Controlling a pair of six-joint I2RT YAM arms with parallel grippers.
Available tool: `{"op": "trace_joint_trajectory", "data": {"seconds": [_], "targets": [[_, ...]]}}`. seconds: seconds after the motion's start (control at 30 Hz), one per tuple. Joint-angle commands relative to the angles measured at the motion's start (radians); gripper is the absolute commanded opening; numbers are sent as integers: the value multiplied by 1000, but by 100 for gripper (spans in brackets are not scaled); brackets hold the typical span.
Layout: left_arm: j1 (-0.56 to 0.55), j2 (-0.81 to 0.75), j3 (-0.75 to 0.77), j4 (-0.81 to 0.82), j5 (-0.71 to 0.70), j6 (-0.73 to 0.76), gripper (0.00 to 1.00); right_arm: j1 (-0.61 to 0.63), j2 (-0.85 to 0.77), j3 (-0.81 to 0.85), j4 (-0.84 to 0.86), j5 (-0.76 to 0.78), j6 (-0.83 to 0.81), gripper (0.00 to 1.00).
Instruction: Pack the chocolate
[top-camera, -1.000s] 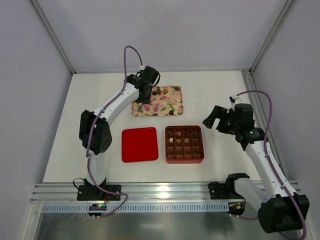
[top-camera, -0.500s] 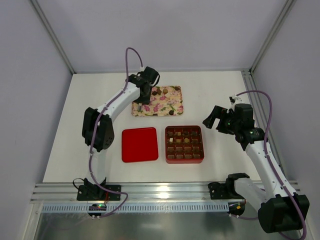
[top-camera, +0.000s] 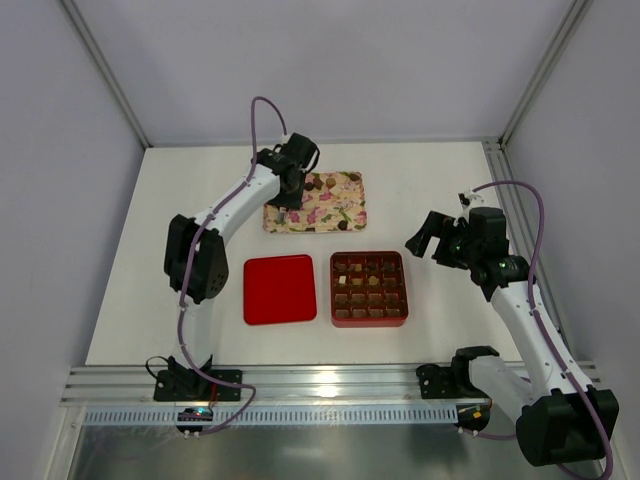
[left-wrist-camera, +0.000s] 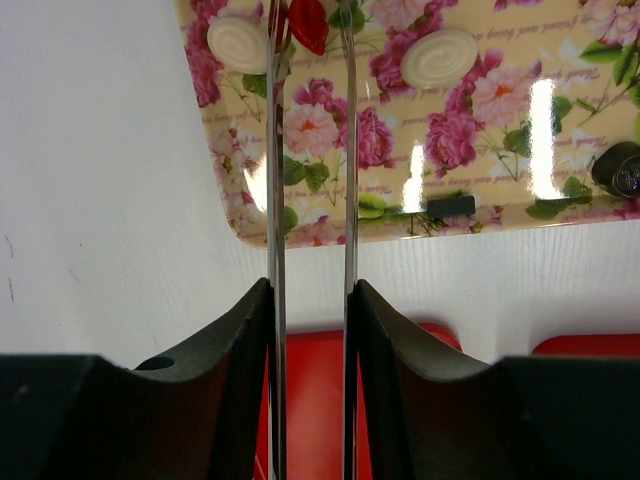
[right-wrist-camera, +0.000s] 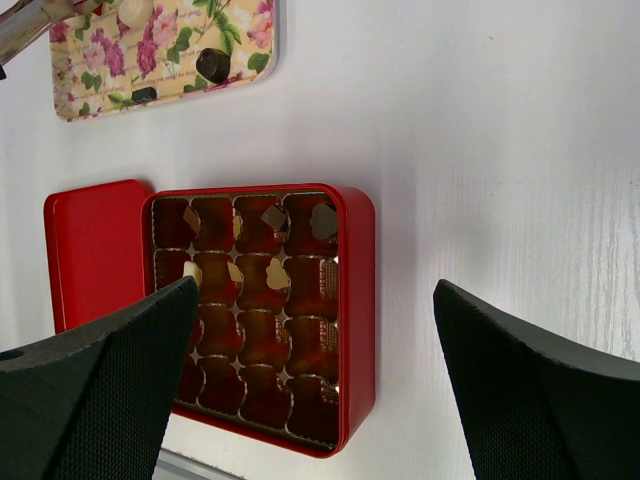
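Over the flowered tray (left-wrist-camera: 480, 215), left fingers (left-wrist-camera: 278, 150) now hover, part open and empty, above a red-wrapped chocolate (left-wrist-camera: 306, 22); right fingers (right-wrist-camera: 95, 400) released.

Glossy flowered tray (left-wrist-camera: 480, 130); matt white table (left-wrist-camera: 110, 200).

White bench (top-camera: 420, 180) carries a flowered rectangular tray (top-camera: 335, 212) toward the far side. Nearer: a red square box (top-camera: 369, 289) with brown gridded insert (right-wrist-camera: 255, 320), its red lid (top-camera: 280, 289) lying flat just beside it, left.

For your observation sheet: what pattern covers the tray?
Pink roses with green leaves on cream; the tray shows best in the left wrist view.
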Motion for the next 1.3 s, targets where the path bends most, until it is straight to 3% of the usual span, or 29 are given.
{"op": "trace_joint_trajectory", "data": {"seconds": [0.0,0.6,1.27], "targets": [[7,7,34,-2,16,-9,37,-1,1,34,26,-8,-15,100],[17,12,35,-19,21,-6,31,1,4,33,29,-8,-15,100],[7,-116,-12,-41,65,-13,28,-1,2,31,32,-9,-9,100]]}}
